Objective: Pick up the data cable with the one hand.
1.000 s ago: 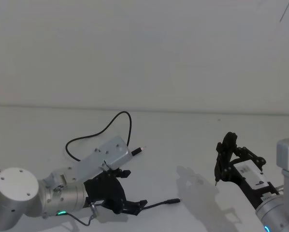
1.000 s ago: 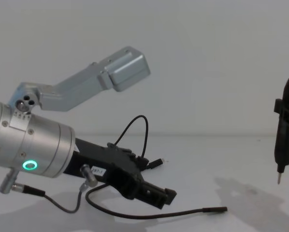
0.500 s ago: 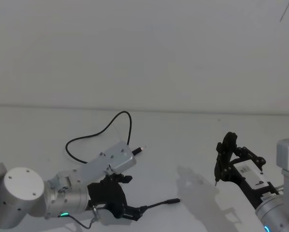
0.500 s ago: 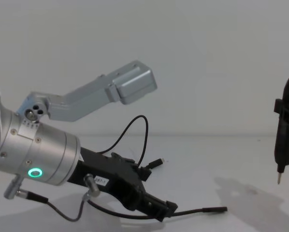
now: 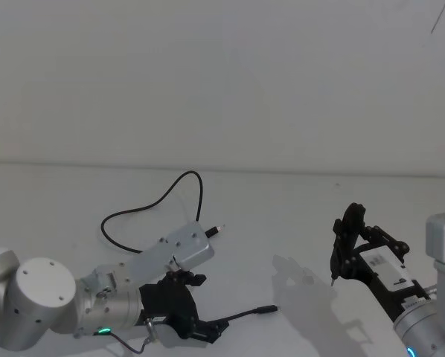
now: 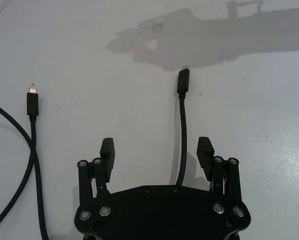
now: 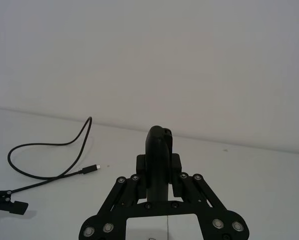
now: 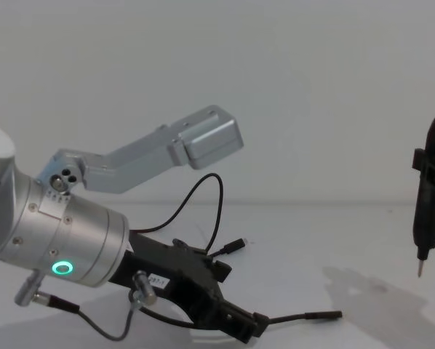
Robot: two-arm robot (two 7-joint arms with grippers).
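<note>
**Left gripper**: released, jaws spread wide, grasping nothing. It is angled downward, low over the near left part of the table. Its two fingers stand on either side of one straight run of the data cable. The cable lies closer to one finger than to the other and touches neither. Whether the fingertips rest on the table cannot be determined.

**Data cable**: lies on the table. The straight run leaves the left gripper toward the table centre and ends in the near plug. In the chest view, this run rests flat on the surface. The remainder arches back toward the wall, then returns to the far plug, just beside the silver camera housing on the left wrist.

**Left wrist**: the green ring light is lit. A short grey wire hangs below the silver cylinder.

**Right gripper**: at the near right, raised above the table and well apart from the cable. It is clenched on a dark pointed tool, which stands upright with its thin tip pointing down, clear of the surface.

**Surface and room**: the table is plain white. A shadow falls on it between the two grippers. A plain white wall stands behind, meeting the table along a straight seam.
</note>
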